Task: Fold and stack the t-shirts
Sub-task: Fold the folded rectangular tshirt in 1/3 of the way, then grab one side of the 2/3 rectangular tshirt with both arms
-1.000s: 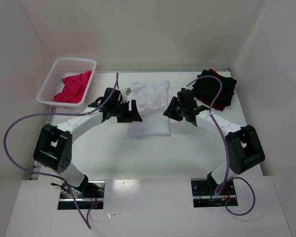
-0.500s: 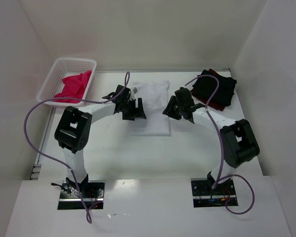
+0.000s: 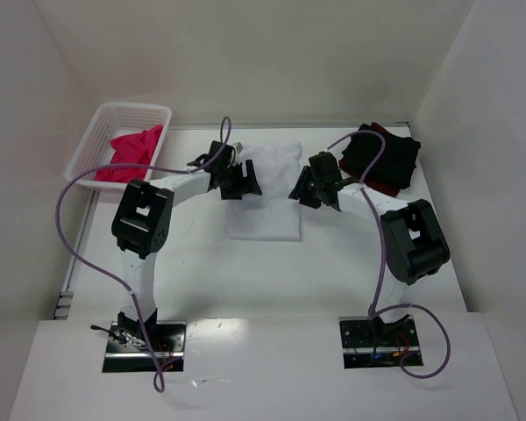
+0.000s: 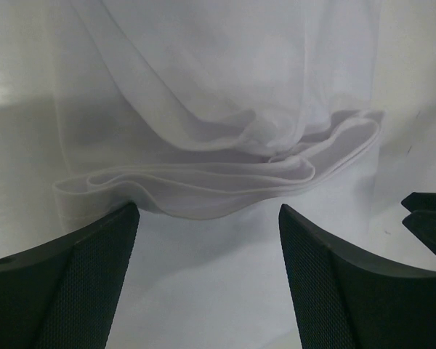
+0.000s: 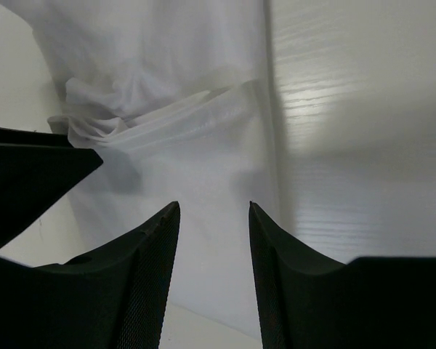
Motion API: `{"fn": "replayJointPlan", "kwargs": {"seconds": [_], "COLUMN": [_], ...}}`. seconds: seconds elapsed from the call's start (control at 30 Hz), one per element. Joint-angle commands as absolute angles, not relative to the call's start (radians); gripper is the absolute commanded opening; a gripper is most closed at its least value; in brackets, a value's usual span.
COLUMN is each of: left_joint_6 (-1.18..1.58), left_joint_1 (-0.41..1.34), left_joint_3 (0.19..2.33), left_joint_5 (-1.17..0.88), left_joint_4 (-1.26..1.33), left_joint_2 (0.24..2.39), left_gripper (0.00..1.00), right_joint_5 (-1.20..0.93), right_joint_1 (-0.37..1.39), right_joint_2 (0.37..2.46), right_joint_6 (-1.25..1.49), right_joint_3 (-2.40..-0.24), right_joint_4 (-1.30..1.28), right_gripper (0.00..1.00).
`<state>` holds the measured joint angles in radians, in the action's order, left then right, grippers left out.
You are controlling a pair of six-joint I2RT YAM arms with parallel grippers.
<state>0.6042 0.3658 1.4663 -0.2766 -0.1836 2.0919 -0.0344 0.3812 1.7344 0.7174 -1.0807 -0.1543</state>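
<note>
Left hand (image 4: 208, 211), right hand (image 5: 214, 207), both released, at one white t-shirt (image 3: 267, 210); pink t-shirts (image 3: 131, 151), perhaps two

There was one white t-shirt (image 3: 265, 200), one black t-shirt (image 3: 396, 158) and one dark red t-shirt (image 3: 380, 187). The pink heap (image 3: 127, 156) could not be counted apart. There was one basket (image 3: 131, 110) and one table (image 3: 245, 272). The grippers numbered two: the left gripper (image 3: 242, 182) and the right gripper (image 3: 308, 189).
</note>
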Motion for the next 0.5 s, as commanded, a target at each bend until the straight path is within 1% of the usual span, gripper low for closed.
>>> {"fn": "replayJointPlan", "kwargs": {"seconds": [0.0, 0.07, 0.23, 0.4, 0.47], "left_joint_6": [0.615, 0.615, 0.601, 0.582, 0.574], "left_joint_1": [0.346, 0.33, 0.3, 0.293, 0.293], "left_joint_3": [1.529, 1.537, 1.541, 1.401, 1.34], "left_joint_5": [-0.238, -0.225, -0.244, -0.244, -0.259], "left_joint_4": [-0.133, -0.133, -0.124, -0.124, -0.124], "left_joint_2": [2.128, 2.128, 2.048, 1.901, 1.818], "left_gripper": [0.86, 0.89, 0.92, 0.96, 0.97], "right_joint_5": [-0.016, -0.009, -0.012, -0.044, -0.075], "right_joint_1": [0.356, 0.356, 0.356, 0.356, 0.356], "right_joint_2": [1.744, 1.744, 1.709, 1.642, 1.606], "right_joint_6": [0.703, 0.694, 0.692, 0.692, 0.692], "right_joint_3": [-1.128, -1.134, -1.071, -0.96, -0.914], "right_joint_4": [-0.117, -0.117, -0.127, -0.109, -0.109], "right_gripper": [0.49, 0.52, 0.55, 0.56, 0.58]}}
